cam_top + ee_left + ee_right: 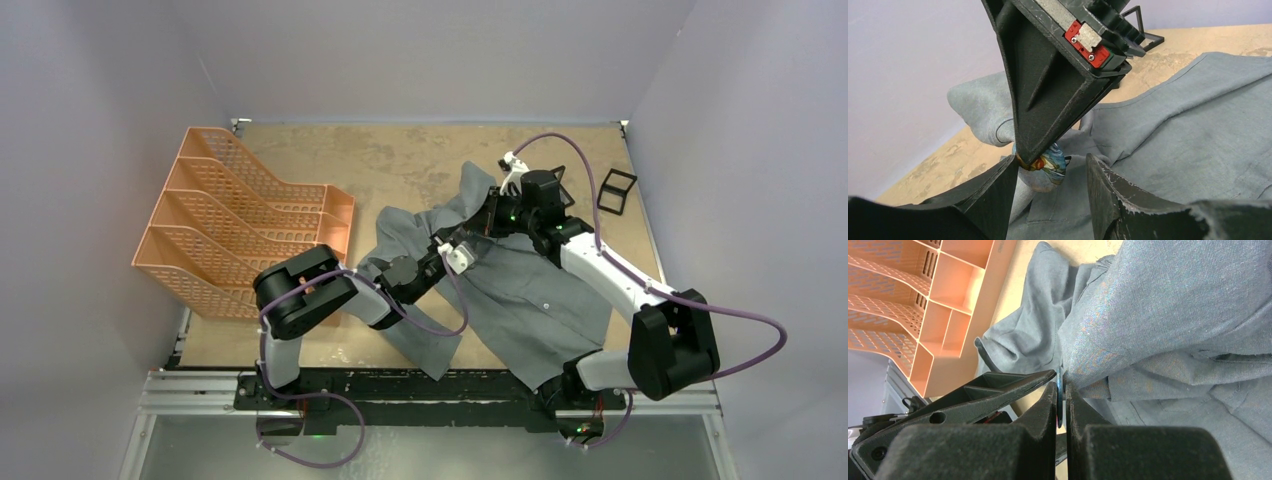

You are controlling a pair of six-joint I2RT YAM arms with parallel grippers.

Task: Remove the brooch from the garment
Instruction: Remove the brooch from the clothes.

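The grey shirt (530, 290) lies crumpled across the middle of the table, and also shows in the left wrist view (1198, 125) and the right wrist view (1173, 305). The brooch (1053, 162), a round blue, orange and red disc, sits on a raised fold of the shirt. My right gripper (487, 228) is shut on the brooch, seen edge-on (1060, 375) between its fingertips (1050, 395). Its finger (1058, 75) covers the brooch's upper left. My left gripper (1053, 167) is open, one jaw on each side of the brooch and fold. In the top view it (462, 248) meets the right gripper.
An orange tiered file rack (240, 230) stands at the left of the table, also in the right wrist view (923, 290). Two small black frame stands (617, 190) sit at the back right. Grey walls close in on three sides.
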